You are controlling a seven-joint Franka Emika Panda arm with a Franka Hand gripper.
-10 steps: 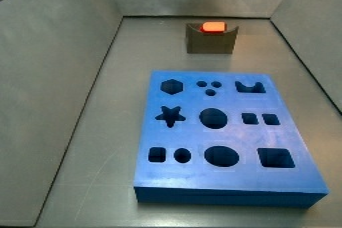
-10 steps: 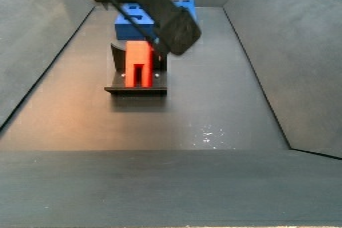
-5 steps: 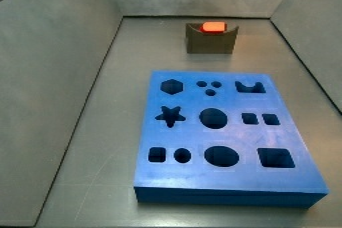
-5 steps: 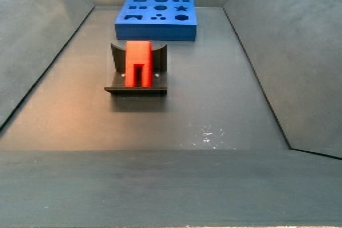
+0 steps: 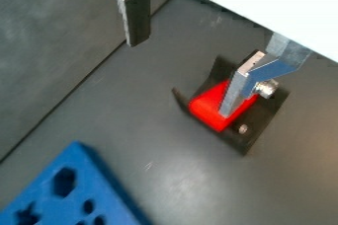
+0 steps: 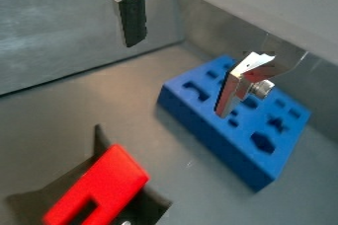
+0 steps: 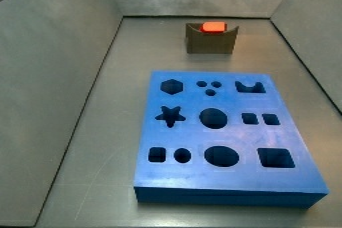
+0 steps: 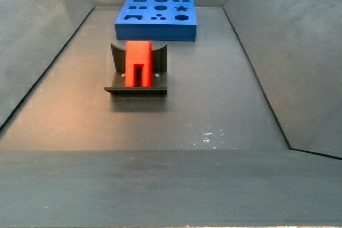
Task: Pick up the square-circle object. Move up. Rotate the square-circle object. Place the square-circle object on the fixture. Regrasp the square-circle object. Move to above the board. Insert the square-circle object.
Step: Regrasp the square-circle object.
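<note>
High above the gray floor, my hand (image 5: 199,51) is hanging with its two silver fingers (image 5: 133,12) spread wide and nothing between them; both side views are missing it almost entirely, just fingertips at the top edge, so it is showing clearly only in the wrist views. Down below, the red block (image 8: 139,62) is resting in the notch of the dark fixture (image 8: 136,89), lying lengthwise along it and touching nothing else. In a wrist view the red block (image 5: 211,103) is sitting almost under one of my fingers rather than between the pair, so I am judging that the step now is the regrasp, and that I am not yet lined up for it. The blue board (image 7: 226,137) is lying flat on the floor, well apart from the fixture (image 7: 209,37), with its cut-outs facing up. To do this well, I am thinking of centring the hand over the block first, then turning the wrist so the pads are facing its long flat sides, and only then lowering straight down. Keeping the fingers wide until they are straddling the block should avoid knocking it out of the notch. Closing evenly matters too, since a skewed grip would spoil the later insertion.
</note>
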